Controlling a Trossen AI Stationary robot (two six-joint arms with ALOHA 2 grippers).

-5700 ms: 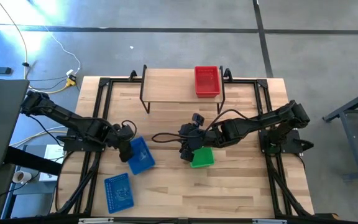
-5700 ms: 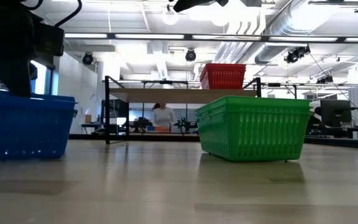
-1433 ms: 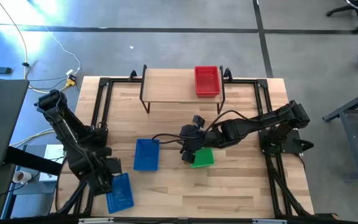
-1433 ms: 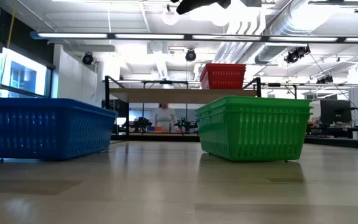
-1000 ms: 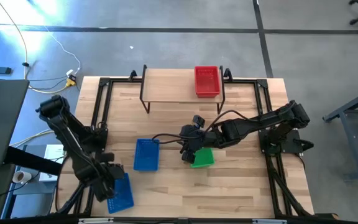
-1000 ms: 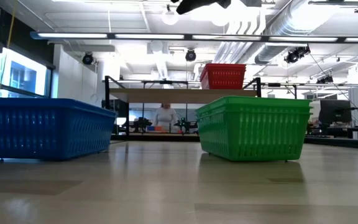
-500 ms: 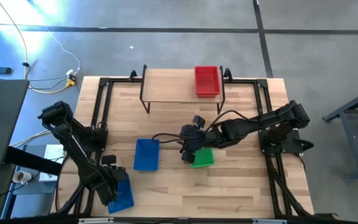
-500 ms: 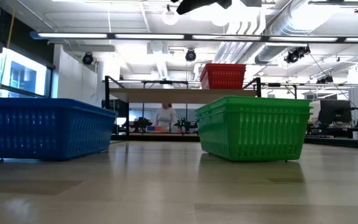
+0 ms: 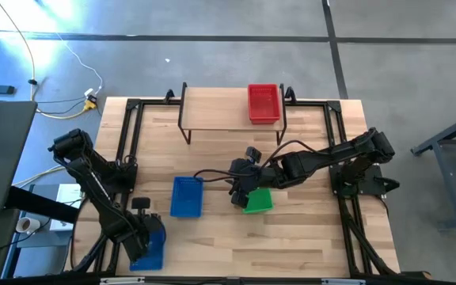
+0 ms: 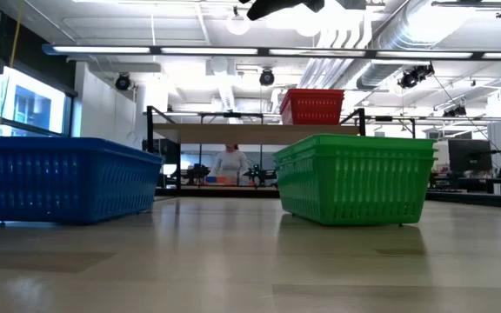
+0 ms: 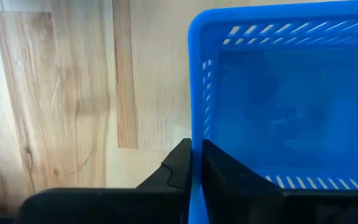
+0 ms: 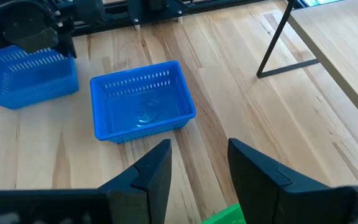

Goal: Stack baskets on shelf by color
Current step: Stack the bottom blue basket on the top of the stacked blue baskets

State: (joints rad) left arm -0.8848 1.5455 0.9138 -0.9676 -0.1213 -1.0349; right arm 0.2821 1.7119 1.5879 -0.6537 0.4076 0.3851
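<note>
My left end effector [image 11: 194, 163] pinches one wall of the blue basket [image 9: 150, 247] at the surface's [image 9: 307, 245] near-left corner; gripped so thinly, I judge it may tilt or slip when lifted. A second blue basket [image 9: 186, 195] lies toward the shelf [image 9: 216, 108], which holds a red basket [image 9: 264, 103] at its right end. My right end effector [image 12: 197, 163] hangs open over the green basket [image 9: 258, 200].

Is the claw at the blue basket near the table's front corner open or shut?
Shut. The left gripper has its two fingers pinched on the rim of the blue basket.
</note>
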